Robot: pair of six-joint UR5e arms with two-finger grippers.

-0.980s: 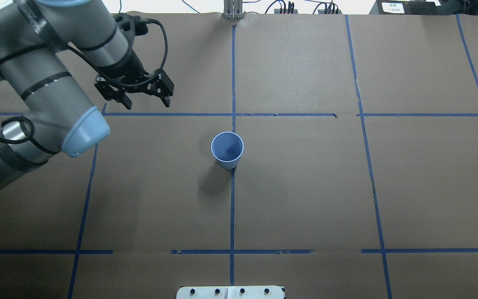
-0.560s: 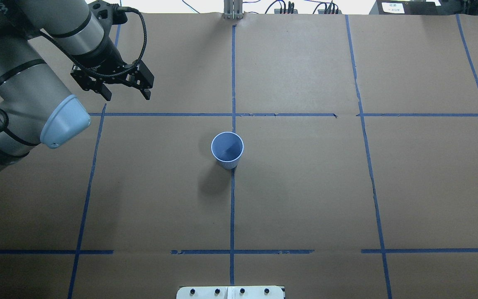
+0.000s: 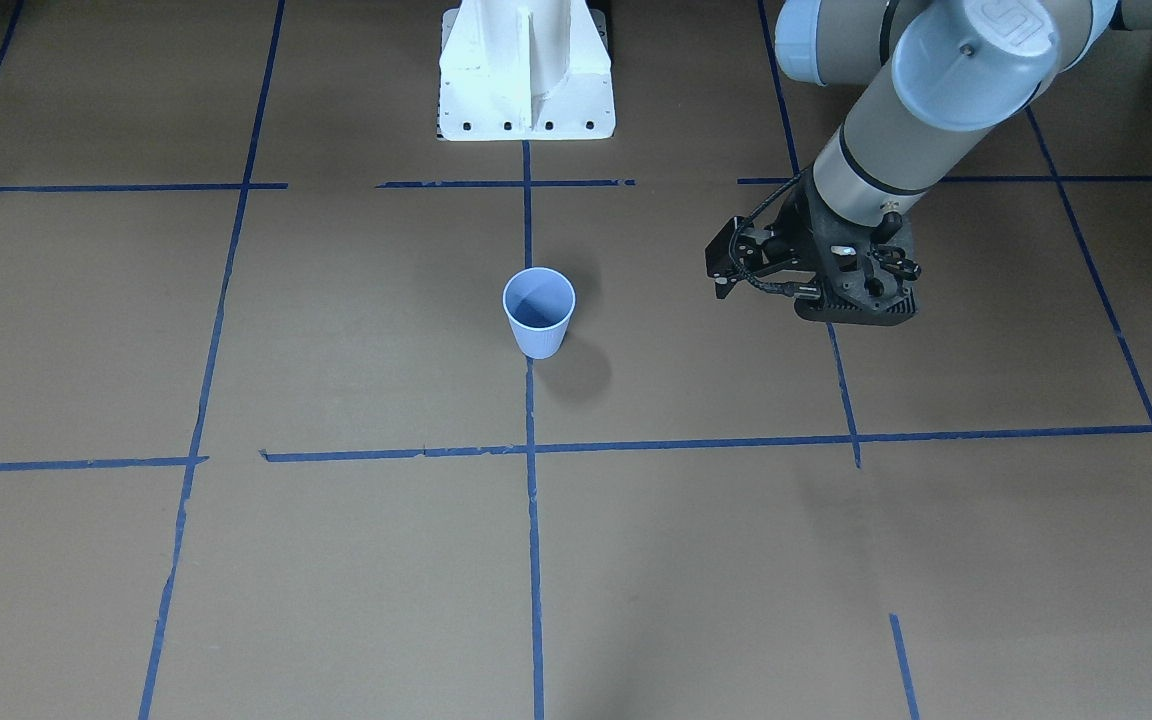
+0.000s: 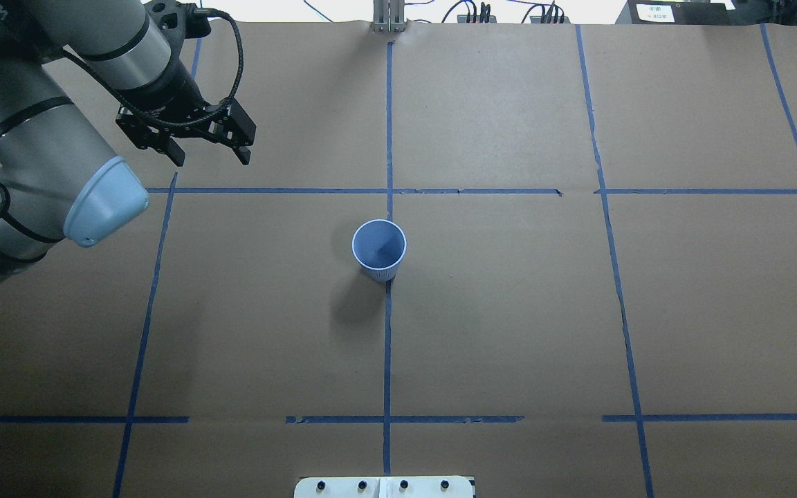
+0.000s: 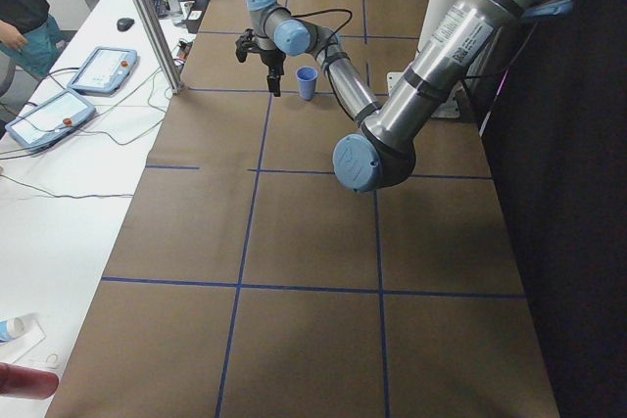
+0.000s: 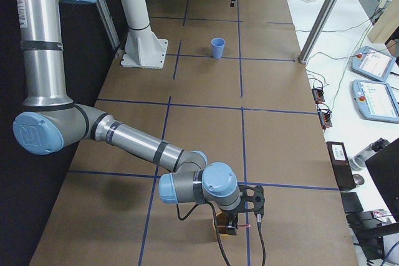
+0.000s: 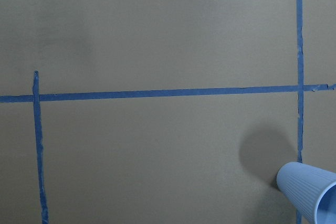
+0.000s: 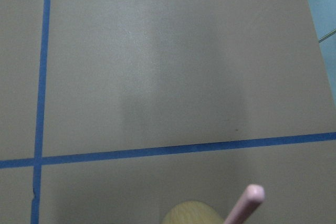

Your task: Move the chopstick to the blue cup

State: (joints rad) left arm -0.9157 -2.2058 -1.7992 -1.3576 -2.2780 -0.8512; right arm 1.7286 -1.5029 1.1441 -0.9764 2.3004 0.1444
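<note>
Two arms work over the desk [image 4: 509, 311], one toward each end. The left arm [image 4: 39, 138] comes in over the left end and bends at the elbow. Its forearm reaches toward the far edge, on the operators' side. The wrist is turned so that the left gripper [image 4: 210, 158] points down at the brown paper and hangs above it in the far left part. Its fingers [image 4: 241, 151] are spread wide apart.

The blue cup [image 4: 379, 249] stands upright near the middle of the desk, mouth up, on a line of blue tape [image 4: 386, 346]. It is well apart from the left gripper. In the left wrist view only part of the cup shows, in the lower right corner.

The right arm [image 6: 124, 138] shows in the side view from the right end. Its upper part stands upright, then the arm bends low and runs out along the desk. The right gripper [image 6: 232, 225] sits low, close to the right-end edge. Whether its fingers are apart or together, I cannot tell.

The chopstick [image 8: 245, 202] shows in the right wrist view as a pale pink tip. It rises from the bottom edge just beside a tan rounded shape [image 8: 189, 214], too cropped to identify. That puts it at the right end of the desk, well apart from the cup. I cannot tell if anything grips it.
</note>
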